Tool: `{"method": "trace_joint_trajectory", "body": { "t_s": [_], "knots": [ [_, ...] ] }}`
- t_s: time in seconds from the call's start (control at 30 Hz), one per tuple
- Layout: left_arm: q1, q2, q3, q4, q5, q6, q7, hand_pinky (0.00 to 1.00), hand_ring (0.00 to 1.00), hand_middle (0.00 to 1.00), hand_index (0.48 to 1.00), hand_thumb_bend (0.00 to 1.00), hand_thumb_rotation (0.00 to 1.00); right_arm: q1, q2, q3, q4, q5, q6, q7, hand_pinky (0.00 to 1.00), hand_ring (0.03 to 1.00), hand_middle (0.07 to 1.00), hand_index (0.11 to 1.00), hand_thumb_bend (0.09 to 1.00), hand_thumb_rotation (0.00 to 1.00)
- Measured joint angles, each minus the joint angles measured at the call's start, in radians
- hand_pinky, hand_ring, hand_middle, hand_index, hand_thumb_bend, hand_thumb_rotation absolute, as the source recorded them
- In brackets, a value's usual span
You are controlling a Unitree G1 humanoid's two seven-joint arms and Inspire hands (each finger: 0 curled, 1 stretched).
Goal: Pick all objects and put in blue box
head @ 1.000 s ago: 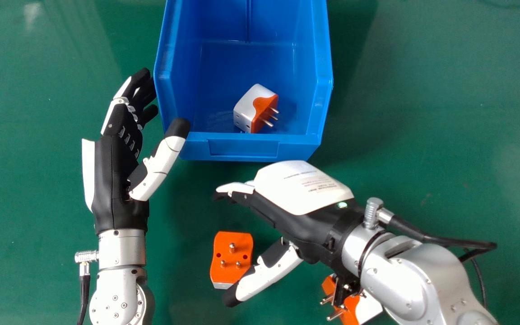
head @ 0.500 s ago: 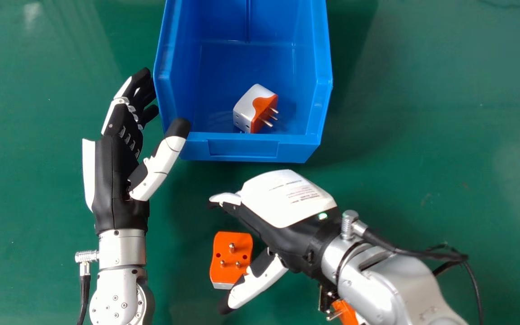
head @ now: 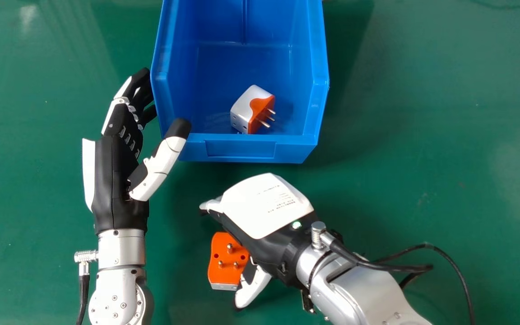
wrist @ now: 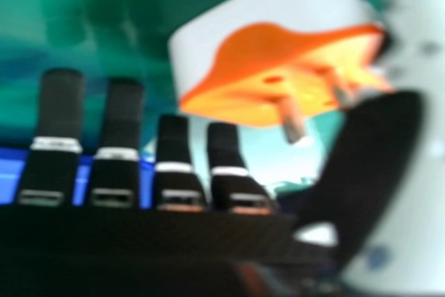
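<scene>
In the head view the right hand (head: pixel 264 212) is open, palm turned down, over the right part of an orange and white plug adapter (head: pixel 226 262) lying pins up on the table. Its thumb stands beside the adapter's lower right corner. The right hand view has the hand's straight fingers (wrist: pixel 118 137) and its thumb on either side of the adapter (wrist: pixel 243 67). My left hand (head: pixel 120 171) is open beside the left wall of the blue box (head: pixel 242 149). Inside the box, near its front wall, lies another adapter (head: pixel 251 108).
Green table surface (head: pixel 422 135) extends to the right of the box. A black cable (head: pixel 449 266) loops out from the right wrist, and the silver right forearm (head: pixel 359 298) covers the lower right part of the table.
The right hand has moved left and slightly down in the head view, over the adapter. Another adapter seen under the right forearm is now hidden. The left hand has kept still.
</scene>
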Motion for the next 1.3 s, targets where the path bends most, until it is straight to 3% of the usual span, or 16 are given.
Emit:
{"method": "trace_joint_trajectory", "body": {
  "t_s": [0.17,0.37,0.6,0.93,1.3],
  "knots": [
    [0.001,0.000,-0.001,0.000,0.000,0.000,-0.004,0.85,0.88,0.85,0.839,0.81,0.50,-0.004,0.005,0.004,0.017,-0.004,-0.002,-0.022,0.52,0.798,0.870,0.836,0.807,0.17],
    [0.002,0.000,0.000,0.000,-0.001,0.000,-0.009,0.85,0.87,0.85,0.838,0.82,0.49,-0.006,0.008,0.008,0.030,-0.007,-0.006,-0.037,0.52,0.795,0.865,0.828,0.826,0.14],
    [0.002,0.000,0.000,0.000,-0.001,0.000,-0.010,0.86,0.87,0.85,0.837,0.82,0.49,-0.015,0.009,0.013,0.037,-0.005,-0.010,-0.033,0.51,0.791,0.850,0.819,0.812,0.16],
    [0.003,0.000,0.001,0.000,-0.008,0.000,-0.018,0.85,0.87,0.85,0.841,0.81,0.49,-0.015,0.023,0.012,0.033,-0.005,0.002,-0.008,0.52,0.793,0.847,0.822,0.859,0.33],
    [0.004,0.000,0.001,0.000,-0.005,0.000,-0.013,0.85,0.87,0.85,0.839,0.81,0.49,-0.020,0.023,0.009,0.017,-0.006,0.006,0.033,0.52,0.799,0.858,0.836,0.843,0.39]
  ]
}}
